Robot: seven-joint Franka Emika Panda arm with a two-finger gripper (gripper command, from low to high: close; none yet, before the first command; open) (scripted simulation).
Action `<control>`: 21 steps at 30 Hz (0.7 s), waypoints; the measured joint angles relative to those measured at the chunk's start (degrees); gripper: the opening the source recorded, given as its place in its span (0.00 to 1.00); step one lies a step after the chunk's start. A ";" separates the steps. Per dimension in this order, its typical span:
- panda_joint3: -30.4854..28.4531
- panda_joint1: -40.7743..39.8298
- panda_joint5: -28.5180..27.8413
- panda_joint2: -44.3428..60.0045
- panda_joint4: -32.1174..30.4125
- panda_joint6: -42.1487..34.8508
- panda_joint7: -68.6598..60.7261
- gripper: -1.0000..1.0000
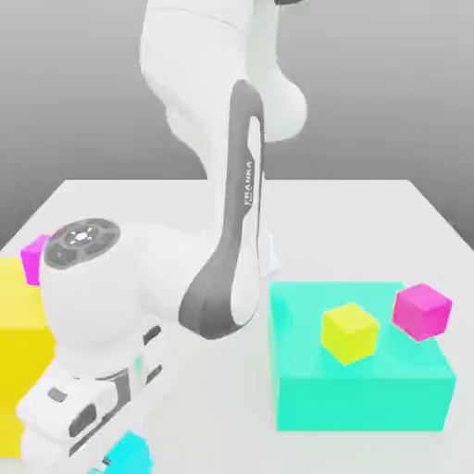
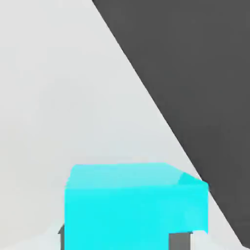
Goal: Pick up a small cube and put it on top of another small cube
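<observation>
Tool (image 1: pixel 97 455) low at the near edge of the table (image 1: pixel 370 222), on the exterior view's left: we see its white hand reaching down to the small cyan cube (image 1: pixel 130 455), and the hand view puts that cube (image 2: pixel 134 205) right between the dark fingers (image 2: pixel 179 241), so we read the tool as pinching the small cyan cube. Our table is a plain, pale grey-white surface, matte and even, and behind it the room is a smooth grey backdrop that lightens upward; in the hand view the pale top ends at a straight edge against dark grey. The small cyan cube is glossy and bright light blue, with a slightly paler top face and one clipped-looking corner in the hand view. It sits at the bottom of the exterior view, partly hidden by the hand, and we cannot tell whether it rests on the table or is just off it. On the exterior view's right stands a large teal block (image 1: pixel 361 389), and on its top lie a small yellow cube (image 1: pixel 351 332) and, just beside it toward the right, a small magenta cube (image 1: pixel 422 311), the two close but apart. A second magenta cube (image 1: pixel 34 257) peeks out behind the arm (image 1: pixel 231 213) on the left, near a big yellow block (image 1: pixel 20 361).
</observation>
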 joint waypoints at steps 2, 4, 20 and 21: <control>1.13 1.62 -0.98 -1.20 0.10 -1.63 -0.47 0.00; 3.47 4.32 -1.27 -3.26 -0.49 -3.70 -0.28 0.00; 22.38 29.20 -16.01 -32.92 -12.01 -18.48 18.01 0.00; 23.61 29.65 -16.85 -34.86 -12.93 -19.18 19.53 0.00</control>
